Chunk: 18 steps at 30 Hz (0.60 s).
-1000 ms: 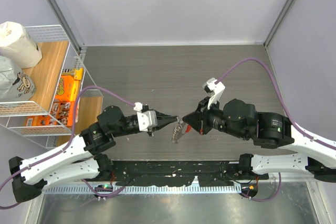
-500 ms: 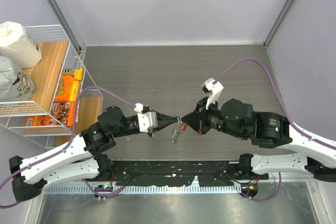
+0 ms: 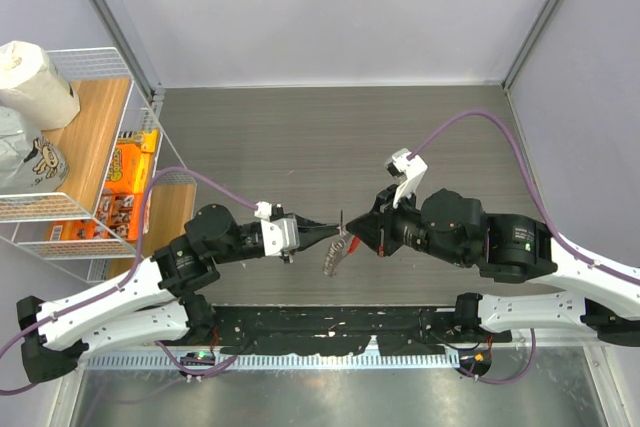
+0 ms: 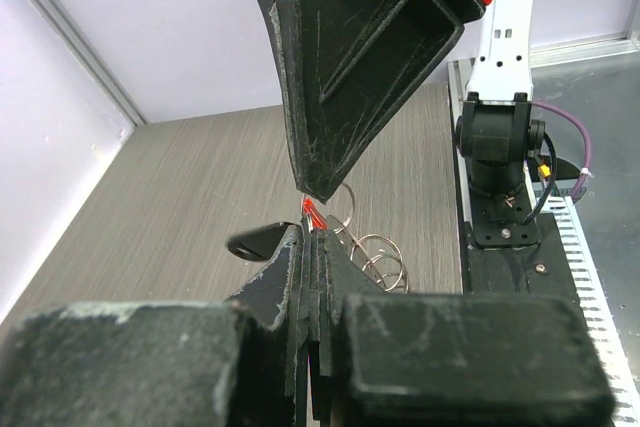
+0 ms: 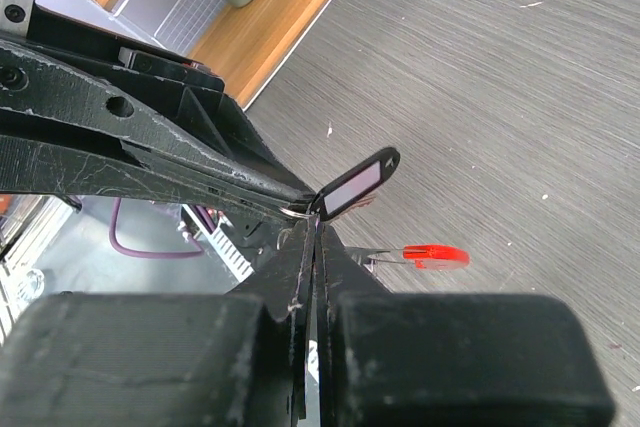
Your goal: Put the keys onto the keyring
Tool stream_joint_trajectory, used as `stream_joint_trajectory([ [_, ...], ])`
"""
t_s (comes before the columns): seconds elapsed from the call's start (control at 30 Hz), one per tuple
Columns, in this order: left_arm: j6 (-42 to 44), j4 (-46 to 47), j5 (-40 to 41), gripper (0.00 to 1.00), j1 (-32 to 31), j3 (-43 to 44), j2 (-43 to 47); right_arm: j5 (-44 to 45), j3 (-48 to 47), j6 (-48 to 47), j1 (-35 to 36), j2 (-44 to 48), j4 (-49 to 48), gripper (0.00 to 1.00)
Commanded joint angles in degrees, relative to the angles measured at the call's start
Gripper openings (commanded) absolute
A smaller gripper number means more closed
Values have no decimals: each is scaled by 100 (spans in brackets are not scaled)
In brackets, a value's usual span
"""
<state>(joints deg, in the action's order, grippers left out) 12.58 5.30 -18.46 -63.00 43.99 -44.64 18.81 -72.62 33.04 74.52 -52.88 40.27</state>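
My two grippers meet tip to tip above the table's near middle. My left gripper (image 3: 337, 230) (image 4: 313, 235) is shut, and the key's black head (image 4: 255, 242) sticks out beside its fingertips. That black head (image 5: 355, 184) with a pale face also shows in the right wrist view. My right gripper (image 3: 351, 235) (image 5: 318, 225) is shut at the same spot on the keyring. The keyring's red strip (image 5: 435, 255) (image 4: 312, 215) and silvery coils (image 4: 375, 257) hang just below the tips, clear of the table (image 3: 334, 255). The key's metal part is hidden between the fingers.
A white wire shelf (image 3: 140, 107) stands at the left edge with orange snack boxes (image 3: 125, 162), a paper roll (image 3: 35, 82) and a bag. Grey walls close the table's back and sides. The arm bases sit on a black rail (image 3: 330, 327) at the near edge.
The right gripper has hardly moved, and the tips still meet. The hanging keyring is in about the same spot. Both stay shut.
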Motion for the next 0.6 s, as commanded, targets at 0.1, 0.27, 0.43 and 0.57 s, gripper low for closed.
stream_joint_trajectory([
  [0.1, 113, 173, -53, 0, -98, 31, 79, 378, -156, 168, -8, 147, -432, 6],
  [0.27, 140, 129, -70, 0, -116, 49, 70, 448, -130, 194, 1, 190, -476, 5],
  [0.43, 166, 59, -105, 0, -142, 84, 17, 510, -103, 177, -8, 270, -546, 6],
  [0.57, 175, -46, -175, 0, -160, 154, -36, 475, -94, 124, 10, 261, -617, 5],
])
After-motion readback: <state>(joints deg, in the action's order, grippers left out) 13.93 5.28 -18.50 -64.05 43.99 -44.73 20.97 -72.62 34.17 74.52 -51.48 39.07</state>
